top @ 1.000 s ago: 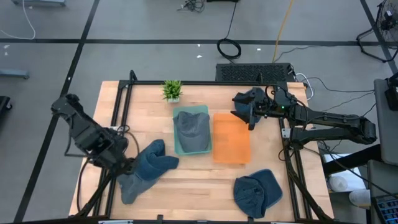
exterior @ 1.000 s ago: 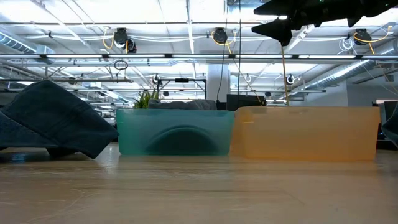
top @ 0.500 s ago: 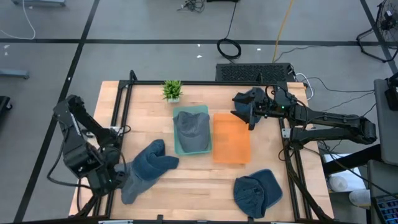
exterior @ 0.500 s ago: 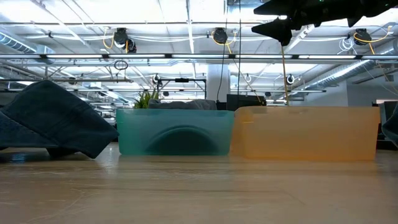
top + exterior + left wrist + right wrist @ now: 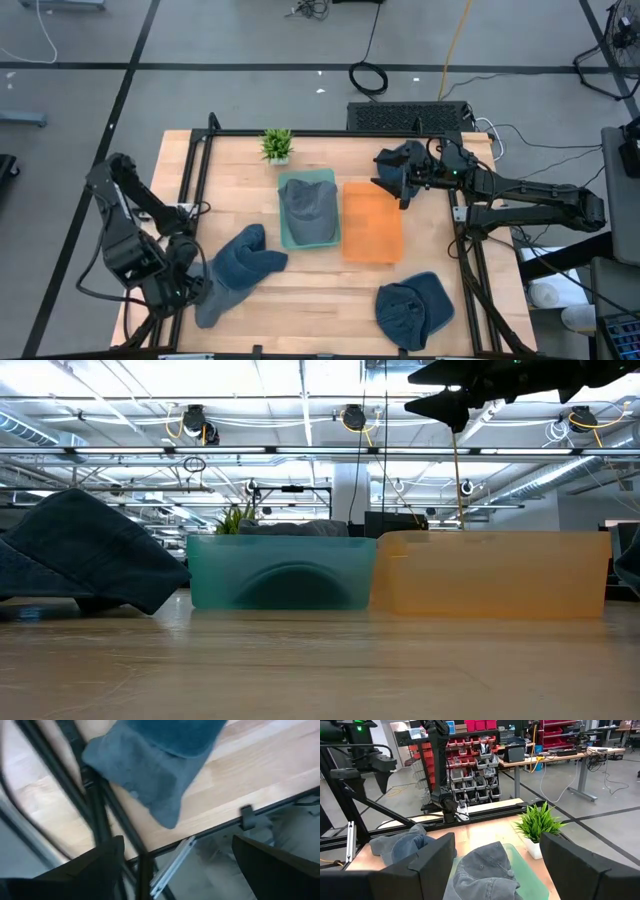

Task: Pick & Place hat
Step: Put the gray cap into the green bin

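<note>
A dark blue hat (image 5: pixel 238 268) lies flat on the wooden table near its left near corner, and shows in the left wrist view (image 5: pixel 160 765) and the low view (image 5: pixel 85 555). My left gripper (image 5: pixel 190 288) (image 5: pixel 177 847) is open, just left of the hat's near end, touching nothing. A grey hat (image 5: pixel 308 205) (image 5: pixel 482 870) lies in the green bin (image 5: pixel 290 238) (image 5: pixel 280 572). A third dark hat (image 5: pixel 415 308) lies near the right near corner. My right gripper (image 5: pixel 400 178) (image 5: pixel 497 852) (image 5: pixel 450 405) hangs open, high over the table beyond the orange bin (image 5: pixel 372 222).
The orange bin (image 5: pixel 490 572) stands right of the green one, its floor bare. A small potted plant (image 5: pixel 277 145) (image 5: pixel 537 825) sits at the far edge. A black frame rail (image 5: pixel 100 815) runs along the table's left side beside my left gripper. Bare wood lies between the hats along the near edge.
My left arm has swung back toward the table's near left corner, and its gripper now sits at the blue hat's near end. The hat lies as it did. The right arm has kept still.
</note>
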